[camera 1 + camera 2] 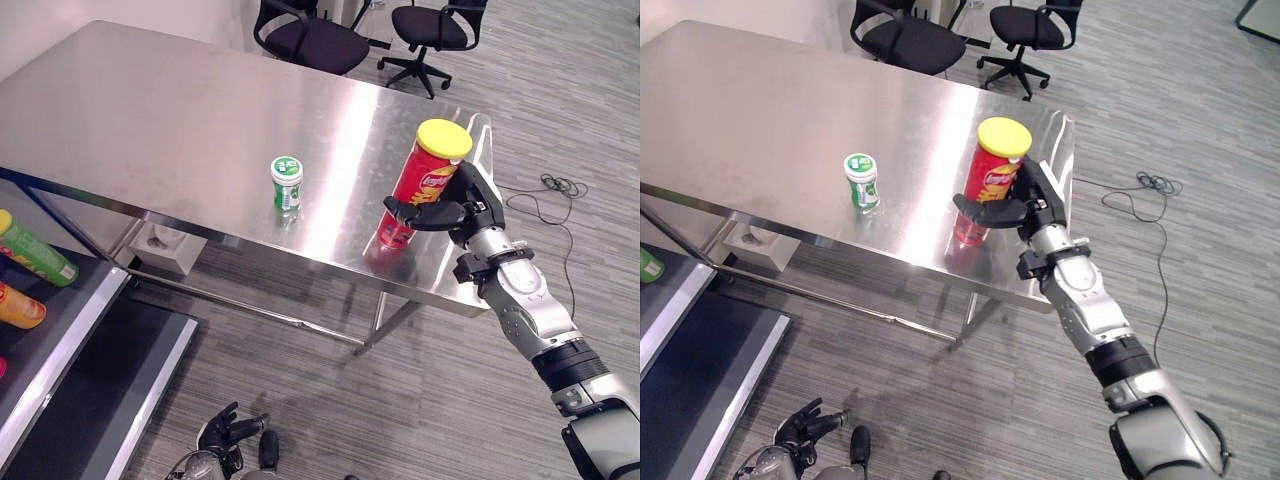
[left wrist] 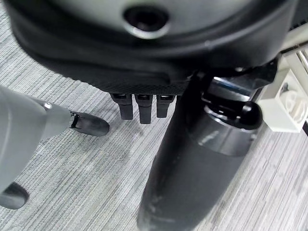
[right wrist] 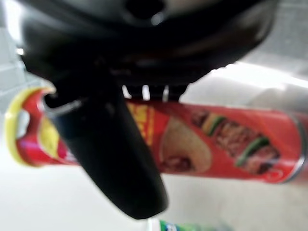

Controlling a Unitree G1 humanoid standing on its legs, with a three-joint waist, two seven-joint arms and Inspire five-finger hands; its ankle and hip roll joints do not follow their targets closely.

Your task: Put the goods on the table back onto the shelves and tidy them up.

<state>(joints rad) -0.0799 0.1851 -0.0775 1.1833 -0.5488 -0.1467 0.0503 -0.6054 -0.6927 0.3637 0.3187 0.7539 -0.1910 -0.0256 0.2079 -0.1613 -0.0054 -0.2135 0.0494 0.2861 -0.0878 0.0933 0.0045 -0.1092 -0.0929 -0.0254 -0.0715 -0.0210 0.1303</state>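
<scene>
Red chip can [image 1: 420, 185] upright on table [image 1: 150, 110] – right hand [image 1: 445, 212] apparently wrapped round it; wrist cam adds thumb [image 3: 110, 144] across can.

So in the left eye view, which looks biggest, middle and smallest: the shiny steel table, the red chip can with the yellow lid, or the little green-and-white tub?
1. Shiny steel table
2. Red chip can
3. Green-and-white tub

Grey striped carpet [image 1: 440, 380]; steel table [image 1: 150, 120]; two black office chairs [image 1: 310, 40] behind.

Red chip can [image 1: 418, 185] with yellow lid stands slightly tilted near the table's [image 1: 150, 120] front right corner. Small green-and-white jar [image 1: 286, 184] stands upright mid-table near the front edge.
</scene>
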